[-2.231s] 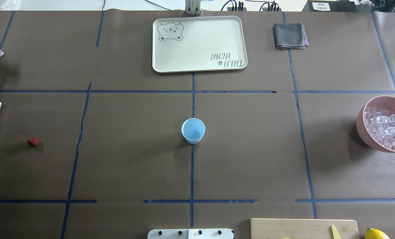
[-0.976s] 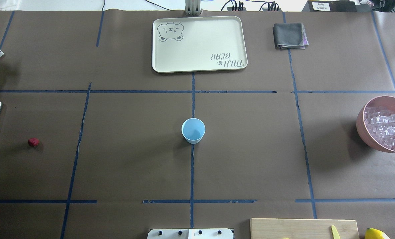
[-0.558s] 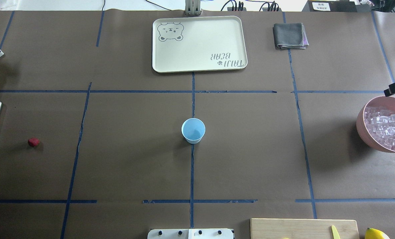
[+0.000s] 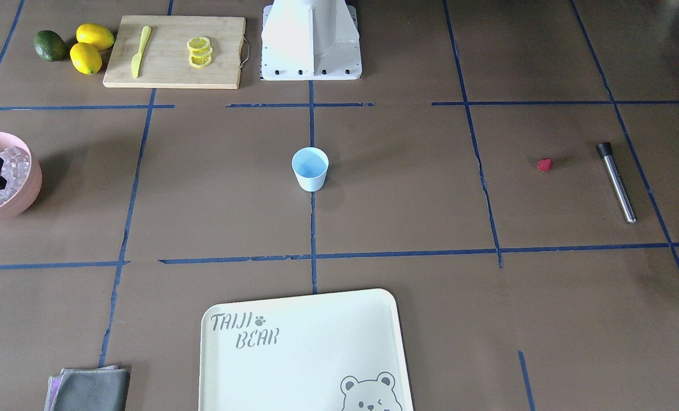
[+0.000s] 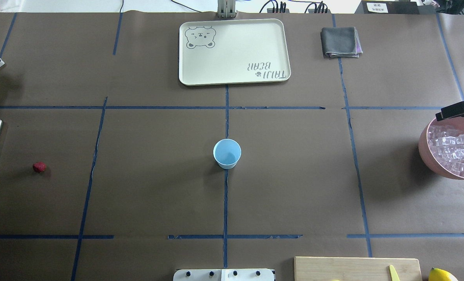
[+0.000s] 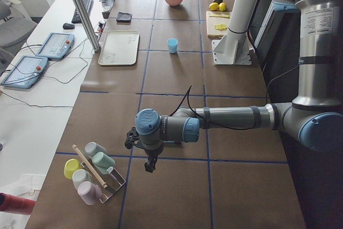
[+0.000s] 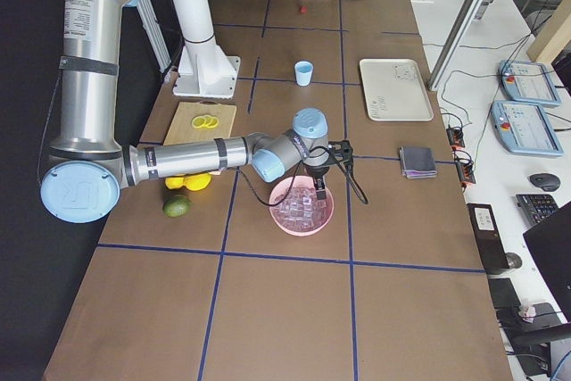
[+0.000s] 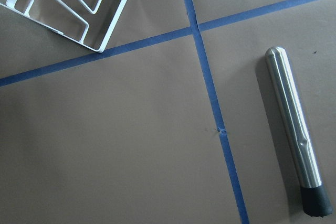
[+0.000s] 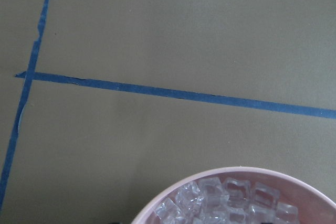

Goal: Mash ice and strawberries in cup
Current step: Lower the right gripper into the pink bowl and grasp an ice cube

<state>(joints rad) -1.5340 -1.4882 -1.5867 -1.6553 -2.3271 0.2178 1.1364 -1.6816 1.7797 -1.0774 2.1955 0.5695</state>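
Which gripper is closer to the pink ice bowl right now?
Right. The right gripper hangs over the pink bowl at its rim; the left gripper hovers at the opposite table end, beside the cup rack.

The long table is covered in brown paper and chopped into boxes by blue tape lines. A white desk is set alongside it, with two blue-framed touchscreen pendants, a black keyboard and a black mouse laid out. A slanted silver metal post is planted at the table's edge, and a grey office chair is parked behind. It's all lit evenly, with only soft shadows thrown.
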